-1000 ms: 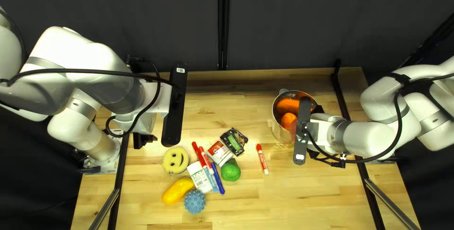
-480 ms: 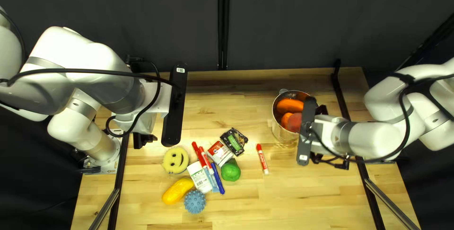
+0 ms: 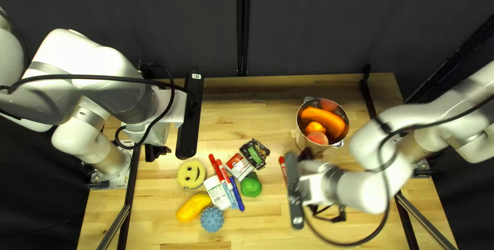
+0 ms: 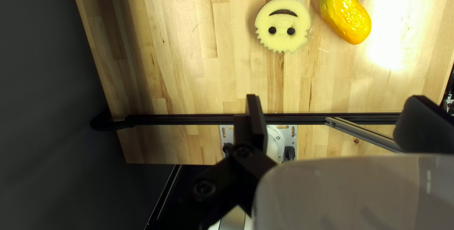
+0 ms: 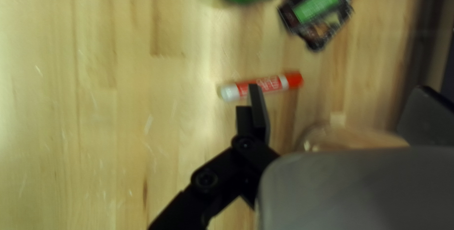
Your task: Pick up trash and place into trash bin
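Over the surface point(image 3: 339, 237), nearer its front edge, the right gripper point(image 5: 336, 92) has swung clear of the bin point(image 3: 307, 149), which it partly covered a moment ago. The whole opening now shows: a reddish fruit point(image 3: 317, 139) lies inside beside an orange point(image 3: 314, 127) and a long orange vegetable point(image 3: 324, 119), so that drop looks finished. The right gripper's fingers are spread wide and grip nothing, and one overlaps the red and white marker point(image 5: 272, 84) in its wrist view; whether they touch, I cannot tell. That marker, just beside the bin, seems the likely next piece, and the gripper would probably need to line up across it before lowering. Left of it in the top left view, the green pepper point(image 3: 250, 185), black package point(image 3: 254, 154), white bottle point(image 3: 217, 192) and smiley sponge point(image 3: 191, 174) have stayed put, so much work remains. The left gripper point(image 4: 336, 100) hasn't moved, fingers apart and empty.
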{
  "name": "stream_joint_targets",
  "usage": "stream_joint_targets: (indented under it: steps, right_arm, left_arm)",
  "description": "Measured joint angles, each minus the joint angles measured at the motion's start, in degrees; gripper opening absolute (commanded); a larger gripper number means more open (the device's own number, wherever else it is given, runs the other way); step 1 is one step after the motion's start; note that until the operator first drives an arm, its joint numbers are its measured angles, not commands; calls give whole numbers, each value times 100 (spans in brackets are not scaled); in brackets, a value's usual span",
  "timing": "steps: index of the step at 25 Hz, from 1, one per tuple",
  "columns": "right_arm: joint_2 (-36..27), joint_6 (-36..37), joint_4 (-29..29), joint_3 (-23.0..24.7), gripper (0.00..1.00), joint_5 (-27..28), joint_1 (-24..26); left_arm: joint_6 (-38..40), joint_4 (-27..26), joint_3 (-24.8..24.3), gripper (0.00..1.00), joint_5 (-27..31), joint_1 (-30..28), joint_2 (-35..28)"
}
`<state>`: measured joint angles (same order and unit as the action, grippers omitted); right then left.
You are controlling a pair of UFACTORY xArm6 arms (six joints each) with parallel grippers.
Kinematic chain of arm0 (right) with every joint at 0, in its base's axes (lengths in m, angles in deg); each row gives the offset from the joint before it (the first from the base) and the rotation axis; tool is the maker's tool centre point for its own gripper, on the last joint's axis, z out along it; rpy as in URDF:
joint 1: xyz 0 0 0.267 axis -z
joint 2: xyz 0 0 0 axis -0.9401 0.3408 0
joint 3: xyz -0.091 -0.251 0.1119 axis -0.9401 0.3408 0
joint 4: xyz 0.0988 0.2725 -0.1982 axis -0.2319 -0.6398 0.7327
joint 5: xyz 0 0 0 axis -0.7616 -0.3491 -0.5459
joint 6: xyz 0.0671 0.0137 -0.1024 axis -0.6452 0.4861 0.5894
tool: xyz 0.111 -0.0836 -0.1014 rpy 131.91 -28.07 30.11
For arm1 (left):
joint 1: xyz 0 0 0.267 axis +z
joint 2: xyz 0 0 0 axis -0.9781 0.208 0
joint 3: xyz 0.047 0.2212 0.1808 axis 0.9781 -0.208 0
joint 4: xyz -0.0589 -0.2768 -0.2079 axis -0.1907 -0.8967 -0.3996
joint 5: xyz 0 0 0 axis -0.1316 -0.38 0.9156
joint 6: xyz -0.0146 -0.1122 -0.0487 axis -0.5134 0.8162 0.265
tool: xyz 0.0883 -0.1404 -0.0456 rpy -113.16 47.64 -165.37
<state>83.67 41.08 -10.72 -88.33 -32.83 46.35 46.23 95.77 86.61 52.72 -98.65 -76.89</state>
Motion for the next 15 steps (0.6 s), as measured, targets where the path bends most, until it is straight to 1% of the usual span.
stream_joint_targets:
  steps: [5,10,15]
  right_arm:
    - [431,-805,187,-17,100,-569,287]
    - [1035,-1647,331,-387,100,-1094,472]
    - [1438,-2590,758,-624,100,-1498,646]
  left_arm:
    - [0,0,0,100,0,0,0]
    - [0,0,0,100,0,0,0]
    - [0,0,0,100,0,0,0]
